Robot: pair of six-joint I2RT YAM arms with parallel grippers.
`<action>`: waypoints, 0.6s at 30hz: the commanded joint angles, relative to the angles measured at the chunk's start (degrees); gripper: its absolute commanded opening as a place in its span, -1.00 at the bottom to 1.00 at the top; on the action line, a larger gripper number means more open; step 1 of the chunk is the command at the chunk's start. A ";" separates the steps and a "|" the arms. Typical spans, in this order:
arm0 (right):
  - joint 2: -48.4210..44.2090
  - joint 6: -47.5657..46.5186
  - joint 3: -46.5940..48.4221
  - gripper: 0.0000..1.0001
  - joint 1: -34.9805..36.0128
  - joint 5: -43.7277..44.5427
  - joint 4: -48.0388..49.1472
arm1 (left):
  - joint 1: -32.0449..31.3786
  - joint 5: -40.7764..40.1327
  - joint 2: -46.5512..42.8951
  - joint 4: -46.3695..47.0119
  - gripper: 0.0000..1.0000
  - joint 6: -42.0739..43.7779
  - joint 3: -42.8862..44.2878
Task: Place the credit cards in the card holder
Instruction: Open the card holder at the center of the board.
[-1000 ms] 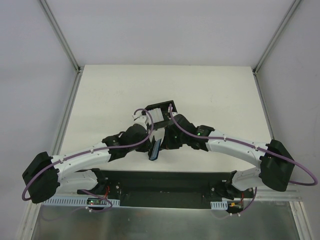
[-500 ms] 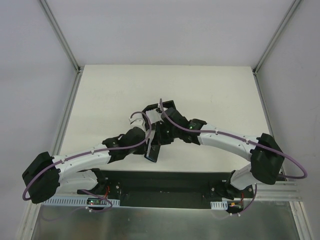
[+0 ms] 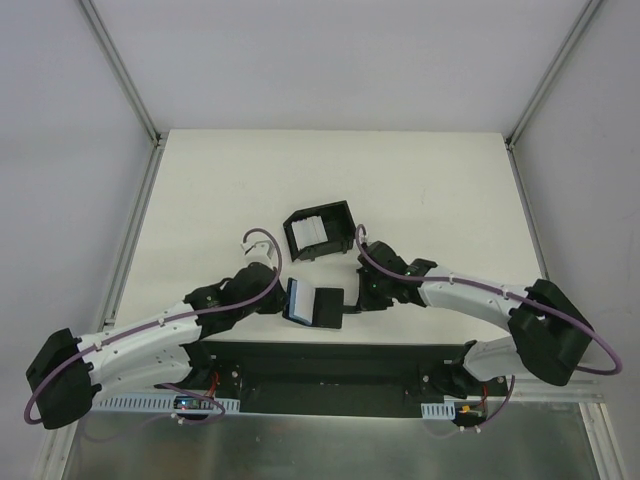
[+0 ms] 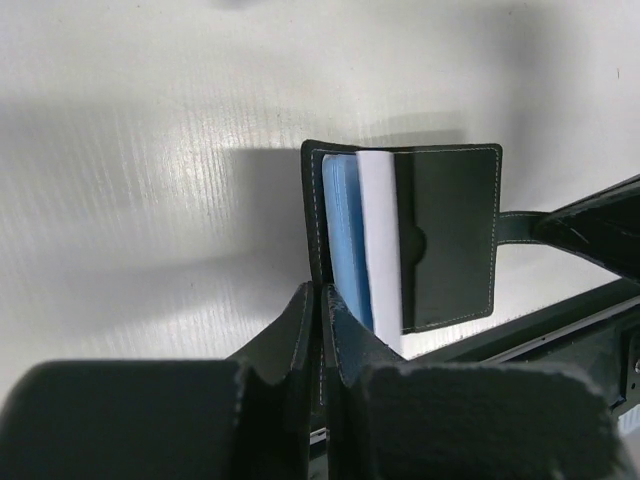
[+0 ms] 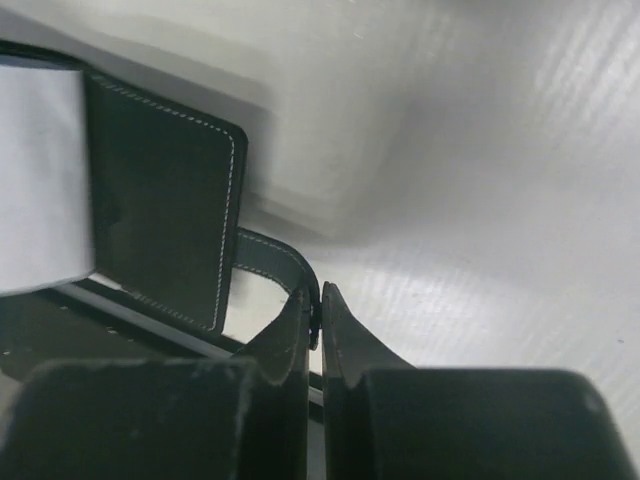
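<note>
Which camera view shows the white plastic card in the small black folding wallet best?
Left wrist view: the white plastic card shows clearly between blue lining and black pocket. Right wrist crops it at the edge; the top view makes it tiny.

Open black card holder, white credit card inside.

card holder prob unfolded, pulled from box

White table between pale grey walls, evenly lit.
</note>
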 commanded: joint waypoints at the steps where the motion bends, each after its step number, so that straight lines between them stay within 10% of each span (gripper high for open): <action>1: 0.14 -0.38 -2.90 -0.99 -1.21 1.34 1.45 | -0.62 -0.27 -1.45 -0.24 -1.00 -1.22 -1.32; 18: 5.85 -3.10 6.67 -0.77 -1.04 7.23 -5.40 | -0.79 1.31 -3.39 0.37 -1.00 -1.66 -0.98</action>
